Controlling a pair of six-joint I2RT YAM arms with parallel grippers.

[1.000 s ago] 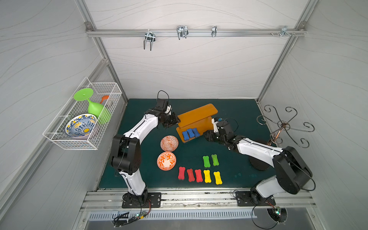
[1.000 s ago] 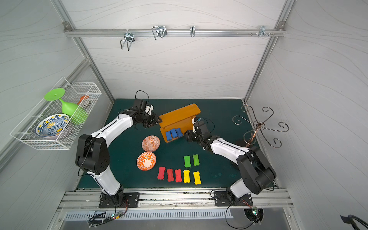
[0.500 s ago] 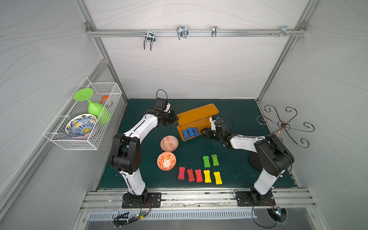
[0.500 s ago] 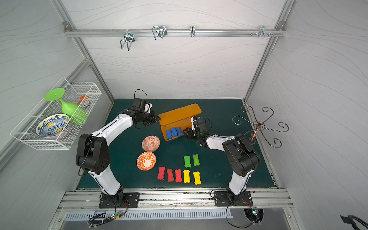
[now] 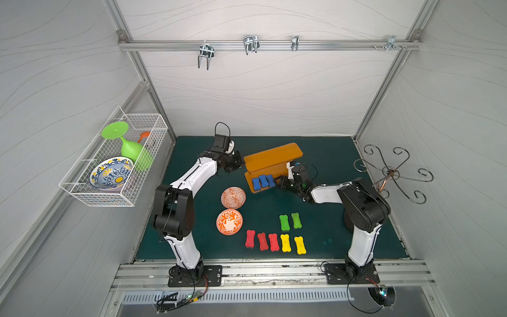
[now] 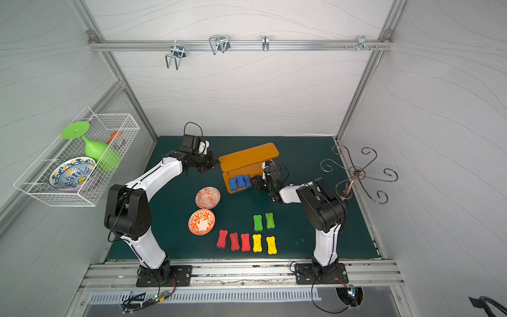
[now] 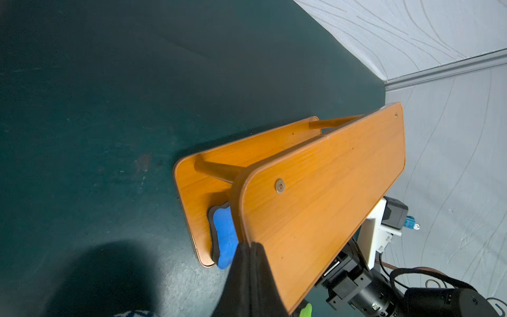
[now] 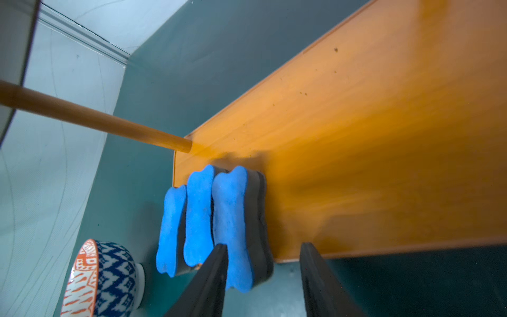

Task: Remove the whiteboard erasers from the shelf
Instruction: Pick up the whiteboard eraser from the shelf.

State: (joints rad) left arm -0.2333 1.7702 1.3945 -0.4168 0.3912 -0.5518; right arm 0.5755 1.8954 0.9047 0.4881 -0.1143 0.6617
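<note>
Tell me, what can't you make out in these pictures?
- Top views: the shelf's upper board hides the rear of its lower board.
- Left wrist view: that board covers all but one blue eraser.
- Right wrist view: the edge cuts off the right hand; contact with the nearest eraser unclear.

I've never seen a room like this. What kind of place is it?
Probably a robot test booth: plain white walls box in a green mat, a left arm and a right arm are bolted to a metal rail, and coloured erasers lie in rows.
</note>
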